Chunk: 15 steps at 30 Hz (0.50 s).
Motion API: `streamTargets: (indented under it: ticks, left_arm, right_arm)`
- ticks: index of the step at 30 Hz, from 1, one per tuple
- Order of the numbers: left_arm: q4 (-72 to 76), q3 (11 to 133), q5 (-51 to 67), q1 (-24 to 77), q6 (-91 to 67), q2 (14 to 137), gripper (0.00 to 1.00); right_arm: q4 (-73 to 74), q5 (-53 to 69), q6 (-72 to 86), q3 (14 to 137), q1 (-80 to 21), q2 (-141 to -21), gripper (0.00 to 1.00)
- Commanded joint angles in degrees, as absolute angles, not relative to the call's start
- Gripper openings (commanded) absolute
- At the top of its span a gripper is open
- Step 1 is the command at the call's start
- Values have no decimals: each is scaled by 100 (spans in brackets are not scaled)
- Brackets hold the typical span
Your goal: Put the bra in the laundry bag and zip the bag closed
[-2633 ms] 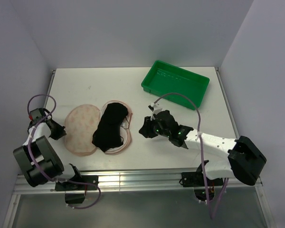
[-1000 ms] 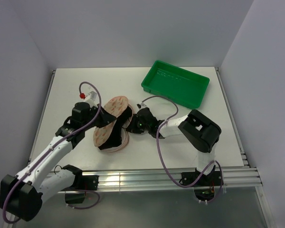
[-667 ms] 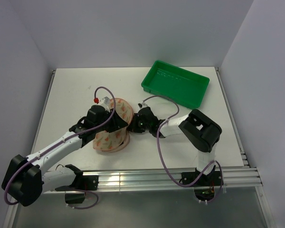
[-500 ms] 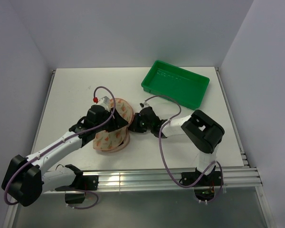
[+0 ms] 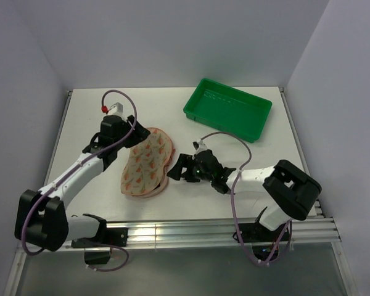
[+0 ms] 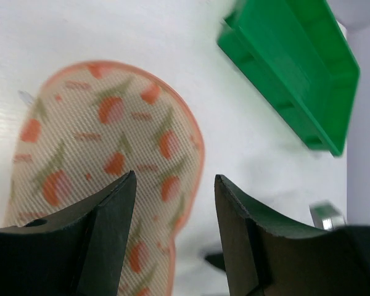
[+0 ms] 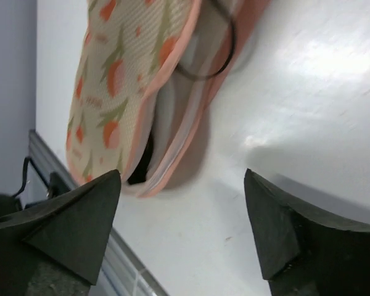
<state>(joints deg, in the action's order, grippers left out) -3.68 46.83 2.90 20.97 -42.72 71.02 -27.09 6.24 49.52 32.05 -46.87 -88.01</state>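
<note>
The laundry bag [image 5: 147, 161] lies folded shut on itself in the middle of the table, printed side up. In the right wrist view its rim [image 7: 172, 142] gapes a little. A black bit of the bra [image 7: 143, 161] shows inside the gap, and a thin strap loop [image 7: 225, 43] sticks out. My left gripper [image 5: 129, 140] hovers open over the bag's far end [image 6: 111, 135], its fingers [image 6: 105, 234] holding nothing. My right gripper [image 5: 176, 168] stands open just right of the bag, low over the table, with nothing between its fingers [image 7: 80, 228].
A green tray [image 5: 228, 108] sits at the back right, also in the left wrist view [image 6: 296, 68]. The table's metal front rail [image 7: 55, 185] runs close in front of the bag's near end.
The bag's left half was folded over the half holding the bra. My left gripper let go and drew back up-left. My right gripper opened and backed off to the right.
</note>
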Motion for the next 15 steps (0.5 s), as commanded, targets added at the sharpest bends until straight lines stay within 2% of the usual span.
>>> streamTargets:
  ticks: [1, 4, 11, 15]
  left_arm:
    - [147, 4974, 544, 1776, -4324, 7435, 60]
    - [193, 5202, 405, 1749, -4307, 7769, 61]
    - [36, 5958, 211, 1723, -4149, 8743, 62]
    - [79, 6179, 281, 1609, -4087, 9131, 62]
  right_arm:
    - [-3287, 642, 5176, 3076, -5131, -8543, 90]
    - [-3471, 685, 5317, 3129, -5238, -8849, 93]
    - [-3919, 1107, 5546, 3524, -5247, -9614, 92]
    - [-4043, 1116, 5686, 3708, -5247, -9966, 84]
